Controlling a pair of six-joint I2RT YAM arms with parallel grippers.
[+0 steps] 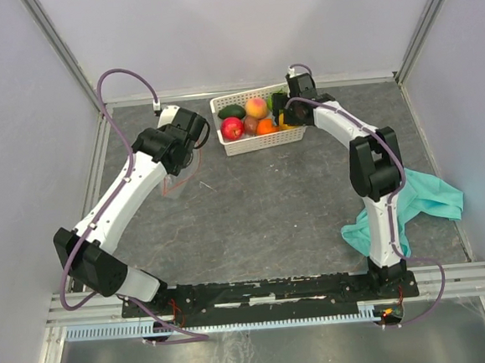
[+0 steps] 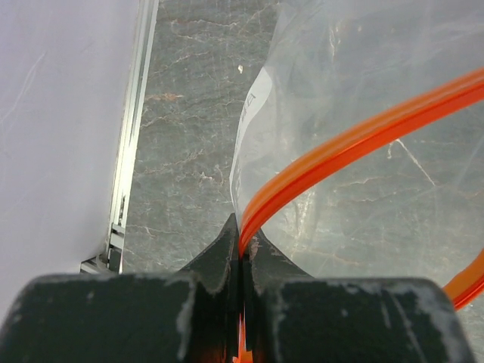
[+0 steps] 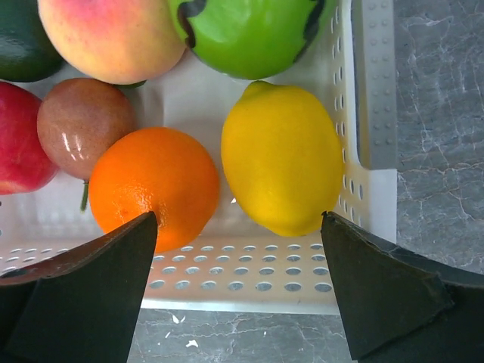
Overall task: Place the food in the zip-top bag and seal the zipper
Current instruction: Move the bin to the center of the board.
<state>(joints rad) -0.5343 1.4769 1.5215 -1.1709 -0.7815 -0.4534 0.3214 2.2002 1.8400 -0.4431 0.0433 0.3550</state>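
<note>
Two arms, top view: both reach toward the far half of the table [image 1: 253, 214].
Basket: a white basket [image 1: 265, 142] sits at 12 o'clock on the table, and the food [image 1: 250, 120] is piled inside it.
Right tool: the right gripper [image 1: 282, 111] hangs over the basket's 3 o'clock end.
Left tool: the left gripper [image 1: 184, 159] is at about 10 o'clock on the table, just off the basket's 9 o'clock side.
Bag: the zip-top bag [image 1: 183, 179] shows only as a faint clear sheet with a thin red line below the left gripper, apart from the basket.
Cloth: a teal cloth [image 1: 425, 201] lies at 4 o'clock, beside the right arm.
Left wrist view, grip: the jaws are pinched fully together on the zipper [image 2: 363, 140].
Zipper run: the red-orange strip curves away from the jaws toward 2 o'clock, and a second piece shows at the 4 o'clock edge.
Bag film: clear plastic fills the right half of the view, with grey tabletop visible through it.
Right wrist view, grip: the jaws stand wide apart and hold nothing.
Between the jaws: the orange [image 3: 155, 185] lies toward 9 o'clock with the lemon [image 3: 280, 155] just beside it, both on the basket floor.
Farther fruit: the melon [image 3: 249, 34] is at 12 o'clock and the peach [image 3: 110, 38] at 11.
Left edge: the brown fruit [image 3: 79, 117] and the red apple [image 3: 19, 140] are at 9 o'clock, and the avocado [image 3: 23, 45] is at 10.
</note>
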